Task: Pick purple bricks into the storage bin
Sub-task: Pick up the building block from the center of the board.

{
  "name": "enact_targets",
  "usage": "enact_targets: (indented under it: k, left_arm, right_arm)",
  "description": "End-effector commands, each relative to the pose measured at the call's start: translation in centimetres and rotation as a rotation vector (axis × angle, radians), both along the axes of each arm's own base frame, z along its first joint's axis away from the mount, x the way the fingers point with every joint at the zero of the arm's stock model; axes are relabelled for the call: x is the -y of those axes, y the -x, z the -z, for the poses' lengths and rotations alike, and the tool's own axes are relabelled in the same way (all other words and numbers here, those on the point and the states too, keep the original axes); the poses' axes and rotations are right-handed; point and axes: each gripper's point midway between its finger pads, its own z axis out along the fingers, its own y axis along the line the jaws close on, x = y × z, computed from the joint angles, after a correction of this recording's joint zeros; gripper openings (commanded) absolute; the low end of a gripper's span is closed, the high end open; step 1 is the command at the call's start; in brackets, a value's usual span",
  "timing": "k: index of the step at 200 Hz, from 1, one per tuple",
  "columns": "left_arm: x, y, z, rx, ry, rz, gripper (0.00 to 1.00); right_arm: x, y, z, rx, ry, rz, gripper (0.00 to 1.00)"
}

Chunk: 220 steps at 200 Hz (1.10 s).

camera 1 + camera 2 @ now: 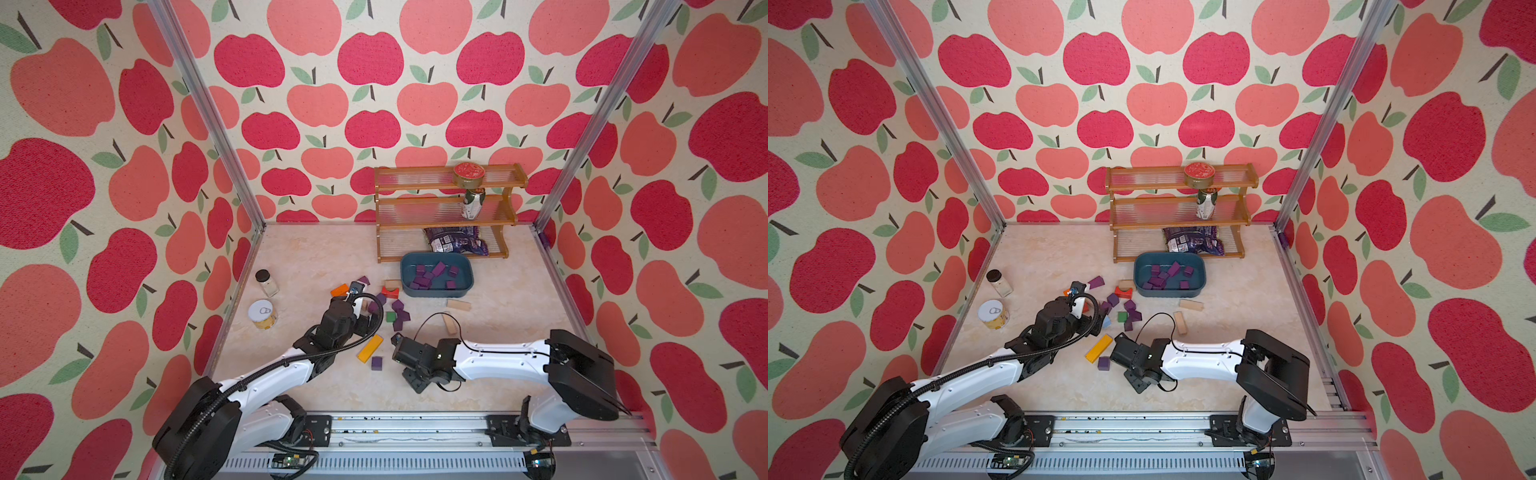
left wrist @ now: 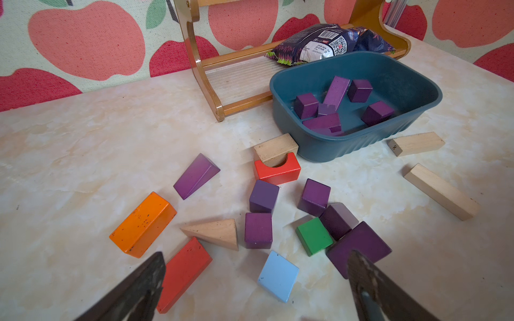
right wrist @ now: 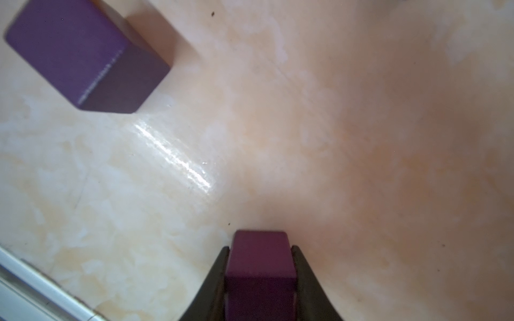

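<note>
1. Apple-print walls [image 1: 374,124] close in a pale marbled bench [image 1: 316,257]. A wooden shelf rack [image 1: 415,199] stands at the back with a crinkled snack bag [image 1: 455,241] on its lowest tier.
2. Just in front of the rack sits the storage bin [image 1: 432,293], with several purple bricks [image 1: 438,268] already inside. More of them lie loose nearer the arms, mixed with a green block [image 2: 314,236], an orange block [image 2: 143,223] and a light-blue block [image 2: 278,275].
3. A red arch block [image 2: 278,169] and a plain wood block [image 2: 274,148] rest by the bin's near wall, between the loose bricks and the bin. The green block touches two purple ones. A glass jar [image 1: 266,282] and a tin [image 1: 263,314] stand well apart on the left.
4. Only the right wrist view shows the right end effector [image 3: 260,251] pinching a purple cube [image 3: 260,275]; in both top views the wrist hides it. A second cube [image 3: 83,55] lies near, apart from it. The left wrist view shows the left end effector [image 2: 256,253] spread wide over the loose blocks, holding nothing.
5. The left arm reaches forward over the cluster. The right arm is bent at the elbow, with its forearm stretched towards the middle and its wrist turned down at the bench.
</note>
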Motion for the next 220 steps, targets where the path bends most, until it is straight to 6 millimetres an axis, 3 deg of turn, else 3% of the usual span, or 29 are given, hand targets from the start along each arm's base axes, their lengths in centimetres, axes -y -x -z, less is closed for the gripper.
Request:
enact_targets:
  k: [1, 124, 182, 187, 220]
  left_arm:
    - [-0.1, -0.5, -0.8, 0.002, 0.016, -0.022, 0.99]
    - [-0.1, -0.6, -0.7, -0.002, 0.013, -0.024, 0.99]
    - [-0.2, -0.6, -0.6, -0.004, 0.012, -0.024, 0.99]
    - [-0.2, -0.6, -0.7, -0.004, 0.012, -0.024, 0.99]
    - [-0.3, -0.6, -0.7, -0.004, 0.010, -0.029, 0.99]
  right_arm:
    - [0.5, -0.1, 0.1, 0.009, 0.040, 0.007, 0.21]
    - [0.3, -2.0, -1.6, 0.064, 0.022, 0.039, 0.20]
    - [0.5, -4.1, -2.9, 0.103, -0.018, 0.093, 0.19]
    - [1.0, -5.2, -3.1, 0.108, -0.023, 0.127, 0.19]
    - [0.8, -6.5, -4.2, 0.124, -0.047, 0.137, 0.19]
